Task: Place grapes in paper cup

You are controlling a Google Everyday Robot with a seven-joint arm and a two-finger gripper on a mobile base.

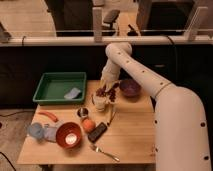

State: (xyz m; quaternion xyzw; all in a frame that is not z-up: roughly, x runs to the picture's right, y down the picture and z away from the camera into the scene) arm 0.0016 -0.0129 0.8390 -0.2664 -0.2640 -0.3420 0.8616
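gripper point(108, 86) over paper cup point(100, 104), jaws gripping grapes point(106, 92), metal cup point(83, 112) and purple bowl point(130, 88) flanking, table point(135, 135) bare front-right

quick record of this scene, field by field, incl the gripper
gripper: shut on the grapes, right above the paper cup
grapes: hanging at the cup's mouth, not yet released
paper cup: upright, mid table, left of the purple bowl
green tray: back left of the table
front left: red bowl, orange
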